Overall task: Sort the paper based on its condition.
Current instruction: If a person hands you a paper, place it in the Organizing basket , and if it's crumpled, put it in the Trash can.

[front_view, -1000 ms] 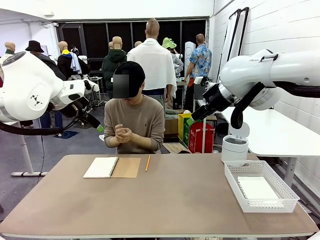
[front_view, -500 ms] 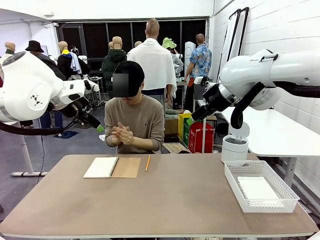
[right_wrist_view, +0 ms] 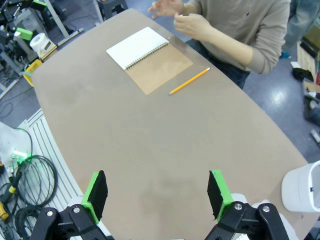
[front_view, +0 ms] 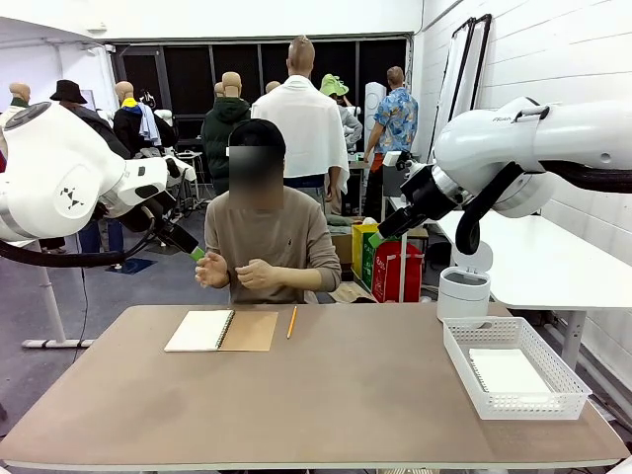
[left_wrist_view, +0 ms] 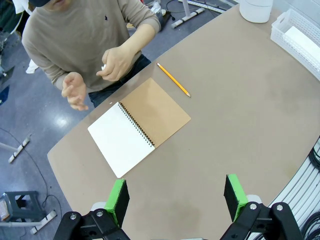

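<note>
Paper (front_view: 507, 372) lies flat inside the white basket (front_view: 553, 369) at the table's right end.

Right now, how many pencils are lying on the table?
1. The pencil lies on the table just beside the brown cover of the open notebook, in front of the person. None other shows, though the basket could hide something small.
</note>
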Robot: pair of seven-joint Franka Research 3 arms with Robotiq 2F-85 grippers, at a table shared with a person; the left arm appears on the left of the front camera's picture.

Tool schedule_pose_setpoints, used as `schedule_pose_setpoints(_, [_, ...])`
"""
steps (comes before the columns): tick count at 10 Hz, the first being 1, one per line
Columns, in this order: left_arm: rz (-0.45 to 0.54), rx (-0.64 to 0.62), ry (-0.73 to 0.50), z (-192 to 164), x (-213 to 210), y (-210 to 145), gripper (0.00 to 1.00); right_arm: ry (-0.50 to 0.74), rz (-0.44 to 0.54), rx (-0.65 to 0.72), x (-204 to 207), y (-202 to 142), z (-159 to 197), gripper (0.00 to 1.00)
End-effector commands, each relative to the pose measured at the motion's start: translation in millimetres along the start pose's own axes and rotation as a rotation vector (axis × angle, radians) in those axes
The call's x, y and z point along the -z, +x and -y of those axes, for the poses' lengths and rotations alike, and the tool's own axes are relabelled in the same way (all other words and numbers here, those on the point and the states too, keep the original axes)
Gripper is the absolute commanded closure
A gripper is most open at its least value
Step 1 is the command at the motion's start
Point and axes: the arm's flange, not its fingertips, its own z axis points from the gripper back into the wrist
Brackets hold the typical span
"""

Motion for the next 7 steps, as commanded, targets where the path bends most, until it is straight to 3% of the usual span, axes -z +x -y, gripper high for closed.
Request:
schedule_pose_setpoints(1, [0.012, 0.002, -0.006, -1.3, -0.6, 0.3, 0.00, -0.001, 0.001, -0.001, -0.5, 0.0, -0.4, 0.00])
schedule_pose_setpoints(7, [0.012, 0.002, -0.006, -1.3, -0.6, 0.3, 0.00, -0.001, 0.001, -0.001, -0.5, 0.0, -0.4, 0.00])
